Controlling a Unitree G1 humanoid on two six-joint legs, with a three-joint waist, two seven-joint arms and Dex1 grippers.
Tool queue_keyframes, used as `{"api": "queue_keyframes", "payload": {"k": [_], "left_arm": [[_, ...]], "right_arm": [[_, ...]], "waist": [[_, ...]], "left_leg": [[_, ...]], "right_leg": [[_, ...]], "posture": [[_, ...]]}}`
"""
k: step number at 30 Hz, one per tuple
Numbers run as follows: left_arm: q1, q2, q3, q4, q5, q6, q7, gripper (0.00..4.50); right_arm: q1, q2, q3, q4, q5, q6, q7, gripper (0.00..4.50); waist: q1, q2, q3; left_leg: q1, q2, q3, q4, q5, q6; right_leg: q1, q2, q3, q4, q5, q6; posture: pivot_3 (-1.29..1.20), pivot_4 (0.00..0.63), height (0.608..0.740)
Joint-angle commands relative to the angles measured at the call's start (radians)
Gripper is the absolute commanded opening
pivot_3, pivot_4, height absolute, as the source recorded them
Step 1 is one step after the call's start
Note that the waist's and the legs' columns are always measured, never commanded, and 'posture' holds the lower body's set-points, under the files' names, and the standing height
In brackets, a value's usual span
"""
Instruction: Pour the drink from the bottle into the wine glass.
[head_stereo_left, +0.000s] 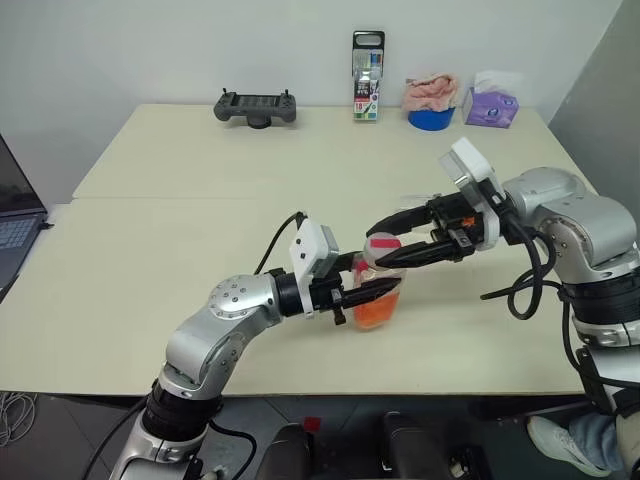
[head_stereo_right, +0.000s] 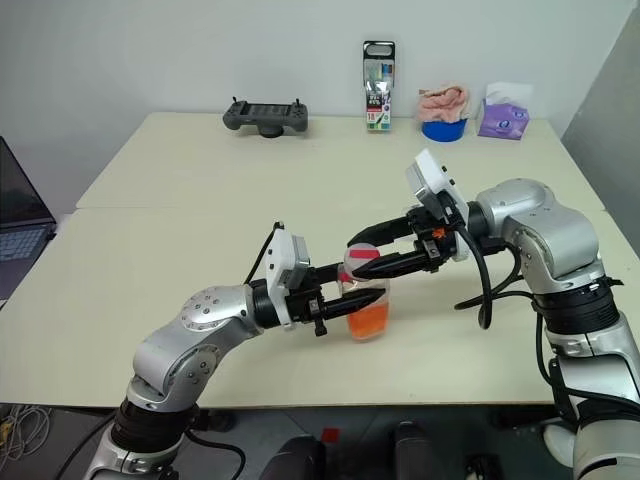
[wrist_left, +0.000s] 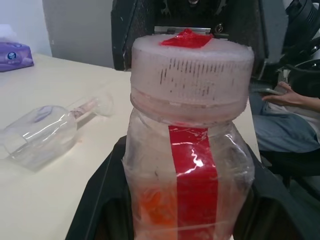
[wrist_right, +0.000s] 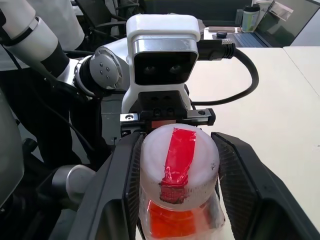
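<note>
The bottle (head_stereo_left: 378, 302) is small and clear, with orange-red drink (head_stereo_right: 368, 318) low inside, and is held in the air over the table's middle. My left gripper (head_stereo_left: 375, 290) comes in from the left and is shut on its body. From the right, my right gripper (wrist_right: 179, 165) has its two fingers (wrist_right: 125, 185) pressed to either side of the white cap with red tape (wrist_right: 179, 155). The wine glass (wrist_left: 42, 132) lies on its side on the table behind the bottle, clear and colourless.
Along the table's (head_stereo_left: 150, 260) far edge sit a black game controller (head_stereo_left: 257, 106), a tall marker pack (head_stereo_left: 367, 62), a blue bowl with pink cloth (head_stereo_left: 431, 100) and a purple tissue box (head_stereo_left: 490, 105). A laptop (head_stereo_left: 15, 220) is at the left. A seated person (wrist_left: 290, 110) is at the table's front right.
</note>
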Motion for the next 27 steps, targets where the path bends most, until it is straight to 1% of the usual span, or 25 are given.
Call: {"api": "queue_keyframes", "payload": {"k": [1,3,4,6,10,14,17,23,27], "left_arm": [[-0.025,-0.016,0.038,0.012,0.011,-0.032,0.034,1.82],[-0.025,-0.013,0.026,0.015,0.007,-0.034,0.02,1.82],[-0.026,-0.014,0.023,0.017,0.005,-0.035,0.017,1.82],[-0.03,-0.017,0.02,0.022,0.005,-0.038,0.017,1.82],[-0.042,-0.025,0.019,0.048,0.017,-0.058,0.013,1.82],[-0.056,-0.03,0.021,0.078,0.032,-0.083,0.007,1.82],[-0.065,-0.033,0.02,0.099,0.044,-0.107,0.0,1.82],[-0.087,-0.043,0.015,0.14,0.073,-0.154,-0.017,1.82],[-0.085,-0.046,0.013,0.144,0.078,-0.164,-0.022,1.82]], "right_arm": [[0.003,-0.013,-0.012,-0.074,0.023,-0.011,0.041,3.16],[0.027,-0.01,-0.043,-0.105,0.023,-0.007,-0.015,3.89],[0.039,-0.013,-0.057,-0.122,0.027,-0.001,-0.032,3.93],[0.065,-0.013,-0.088,-0.157,0.03,0.019,-0.095,3.93],[0.129,-0.006,-0.131,-0.268,-0.021,0.099,-0.329,3.93],[0.203,0.023,-0.201,-0.423,0.06,0.246,-0.504,3.93],[0.226,0.059,-0.242,-0.501,0.11,0.338,-0.632,3.93],[0.252,0.143,-0.264,-0.631,0.16,0.492,-0.884,3.93],[0.244,0.187,-0.262,-0.666,0.164,0.55,-0.995,3.93]], "waist": [[0.002,0.0,0.0],[0.002,0.0,0.0],[0.003,0.0,0.0],[0.003,0.0,0.0],[0.005,0.0,0.0],[0.005,0.0,0.0],[0.004,0.0,0.0],[0.004,0.0,0.0],[0.004,0.0,0.0]], "left_leg": [[0.0,0.0,0.0,0.0,0.0,0.0],[-0.001,0.0,0.0,0.0,0.0,0.0],[-0.001,0.0,0.0,0.0,0.0,0.0],[-0.001,-0.001,0.0,0.0,0.0,0.0],[-0.001,-0.001,0.0,0.0,0.0,-0.001],[-0.001,-0.001,0.0,0.0,0.001,-0.002],[-0.001,-0.001,0.0,0.0,0.001,-0.002],[-0.001,-0.002,0.0,0.0,0.001,-0.002],[-0.001,-0.002,0.0,0.0,0.001,-0.002]], "right_leg": [[0.0,-0.001,0.0,0.0,0.0,0.0],[0.0,-0.002,0.0,0.0,0.0,0.0],[0.0,-0.002,0.0,0.0,0.0,0.0],[0.0,-0.003,0.0,-0.001,0.0,0.0],[0.0,-0.003,0.0,0.0,0.0,0.0],[-0.001,-0.002,0.0,0.0,0.0,0.0],[0.0,-0.002,0.0,0.0,0.0,0.0],[0.0,-0.002,0.0,0.0,0.0,0.0],[0.0,-0.002,0.0,0.0,0.0,0.0]], "posture": [[0.0,0.15,0.74],[0.0,0.15,0.74],[0.0,0.15,0.74],[0.0,0.15,0.74],[0.0,0.15,0.74],[0.0,0.15,0.74],[0.0,0.15,0.74],[0.0,0.15,0.74],[0.0,0.15,0.74]]}}
